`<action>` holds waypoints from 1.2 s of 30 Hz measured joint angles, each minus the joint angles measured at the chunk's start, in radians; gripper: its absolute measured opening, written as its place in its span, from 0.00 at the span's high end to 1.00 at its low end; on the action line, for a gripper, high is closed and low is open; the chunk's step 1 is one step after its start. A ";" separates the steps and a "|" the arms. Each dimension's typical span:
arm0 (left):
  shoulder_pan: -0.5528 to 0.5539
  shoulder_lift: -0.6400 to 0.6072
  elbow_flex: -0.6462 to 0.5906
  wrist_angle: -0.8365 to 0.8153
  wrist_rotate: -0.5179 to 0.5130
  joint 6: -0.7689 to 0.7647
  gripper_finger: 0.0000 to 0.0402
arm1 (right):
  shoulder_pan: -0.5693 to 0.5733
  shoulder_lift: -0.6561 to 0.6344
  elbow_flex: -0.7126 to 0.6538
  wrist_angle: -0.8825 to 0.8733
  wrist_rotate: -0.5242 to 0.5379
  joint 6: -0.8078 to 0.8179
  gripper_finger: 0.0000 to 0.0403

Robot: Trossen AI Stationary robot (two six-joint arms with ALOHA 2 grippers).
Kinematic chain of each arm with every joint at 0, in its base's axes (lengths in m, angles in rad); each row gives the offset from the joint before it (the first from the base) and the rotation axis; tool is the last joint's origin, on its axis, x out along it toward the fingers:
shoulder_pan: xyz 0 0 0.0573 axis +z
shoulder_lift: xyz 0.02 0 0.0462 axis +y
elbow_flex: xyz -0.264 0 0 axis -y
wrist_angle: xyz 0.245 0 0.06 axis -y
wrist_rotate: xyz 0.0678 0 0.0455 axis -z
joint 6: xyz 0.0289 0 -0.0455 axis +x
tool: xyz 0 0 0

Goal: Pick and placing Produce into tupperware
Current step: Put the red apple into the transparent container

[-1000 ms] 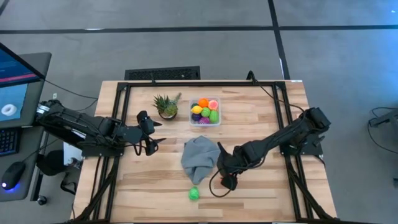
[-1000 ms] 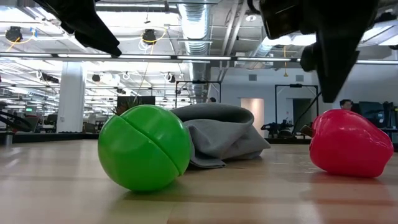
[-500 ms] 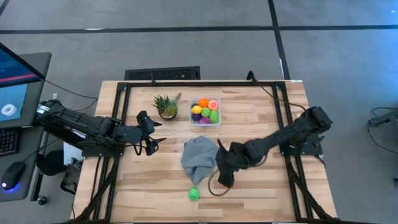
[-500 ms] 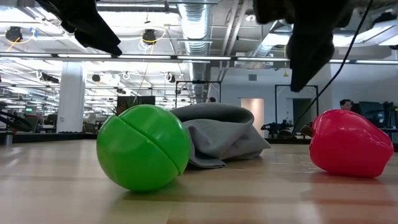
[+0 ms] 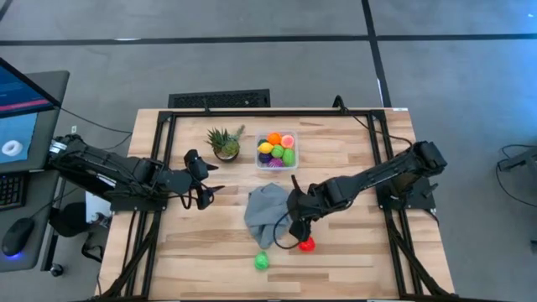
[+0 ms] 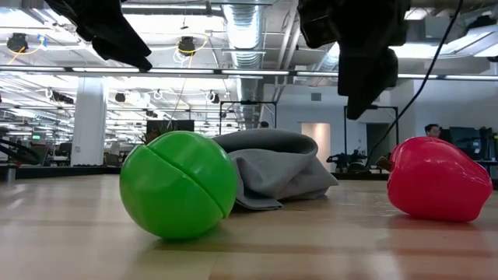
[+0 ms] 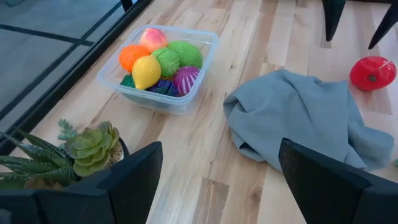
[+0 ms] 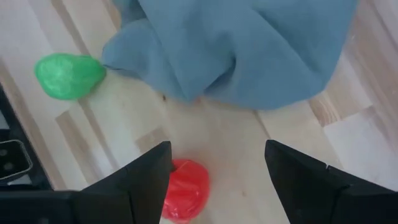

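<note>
The clear tupperware (image 7: pixel 163 101) stands at the table's far middle with several produce pieces in it. Two pieces lie on the wood near the front edge: a round green one (image 5: pixel 263 261) and a red one (image 5: pixel 307 244). My right gripper (image 5: pixel 294 223) hangs open above the table, over the gap between the red piece (image 8: pixel 183 190) and the grey cloth (image 8: pixel 242 43), and touches neither. My left gripper (image 5: pixel 204 180) waits open at the table's left side, raised and pointing toward the cloth (image 7: pixel 305 118).
A spiky potted plant (image 5: pixel 225 143) stands left of the tupperware. The crumpled grey cloth (image 5: pixel 268 210) lies mid-table, its near edge close to the green piece (image 8: pixel 65 76). Bare wood lies right of the red piece and along the front edge.
My right gripper has moved from above the red piece toward the table's far side, to the cloth's near right edge, and risen slightly. The red piece, hidden under it before in the high view, now shows. The red and green pieces and the cloth have stayed put.
</note>
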 joint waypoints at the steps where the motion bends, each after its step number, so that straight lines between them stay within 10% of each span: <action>1: 0.000 0.000 0.000 -0.002 0.000 -0.003 0.23 | 0.006 0.000 0.000 -0.001 0.009 -0.003 0.30; 16: 0.000 0.000 0.000 -0.002 0.001 -0.006 0.23 | 0.035 0.000 0.000 -0.105 0.066 0.059 0.02; 36: 0.000 0.000 0.000 -0.025 0.009 -0.009 0.23 | 0.251 0.007 0.000 -0.004 0.139 -0.026 0.01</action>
